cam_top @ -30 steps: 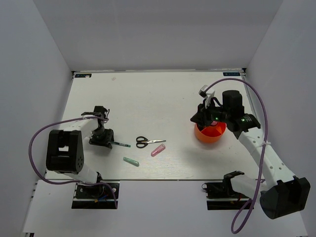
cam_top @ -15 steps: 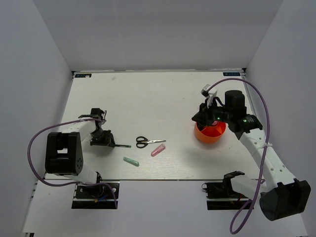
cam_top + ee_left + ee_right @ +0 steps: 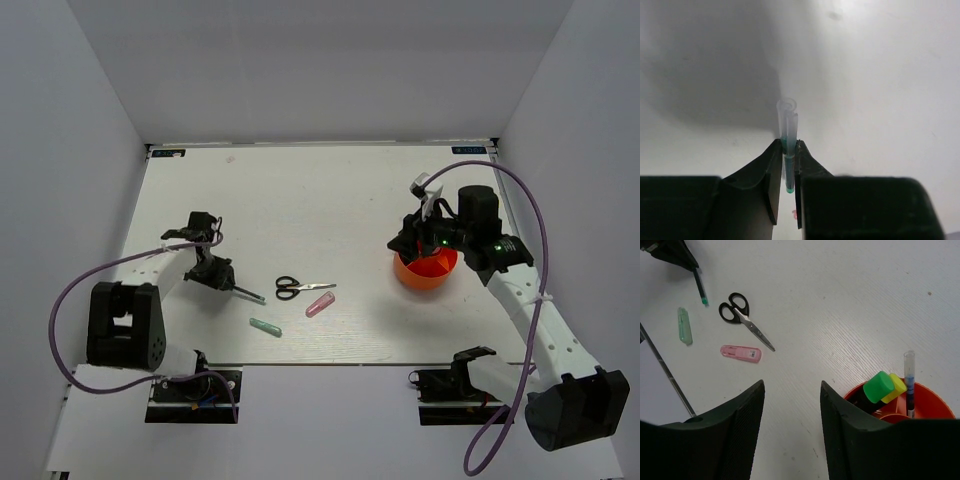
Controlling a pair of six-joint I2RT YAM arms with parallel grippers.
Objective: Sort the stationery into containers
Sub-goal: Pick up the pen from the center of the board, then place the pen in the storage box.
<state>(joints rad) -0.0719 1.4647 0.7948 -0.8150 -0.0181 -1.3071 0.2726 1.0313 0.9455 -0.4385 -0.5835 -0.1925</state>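
My left gripper [image 3: 788, 145] is shut on a thin pen [image 3: 789, 162] with a teal tip and a clear end. From above, the pen [image 3: 248, 292] sticks out of this gripper [image 3: 215, 272] toward the scissors. My right gripper [image 3: 792, 390] is open and holds nothing, hovering at the left rim of the orange cup [image 3: 427, 270]. The cup [image 3: 935, 395] contains a green-capped marker [image 3: 878, 386], a yellow-capped marker [image 3: 898, 383] and an upright pen [image 3: 909, 380]. Black-handled scissors [image 3: 300, 288], a pink stick [image 3: 320, 304] and a teal stick [image 3: 265, 327] lie on the table.
The white table [image 3: 300, 200] is closed in by white walls at the back and both sides. From the right wrist, the scissors [image 3: 742, 320], pink stick [image 3: 741, 353] and teal stick [image 3: 684, 325] lie left of the cup, near the left gripper [image 3: 675, 252].
The left jaws have closed on the thin pen, and its free end has swung slightly. The right jaws have opened over the cup's rim.
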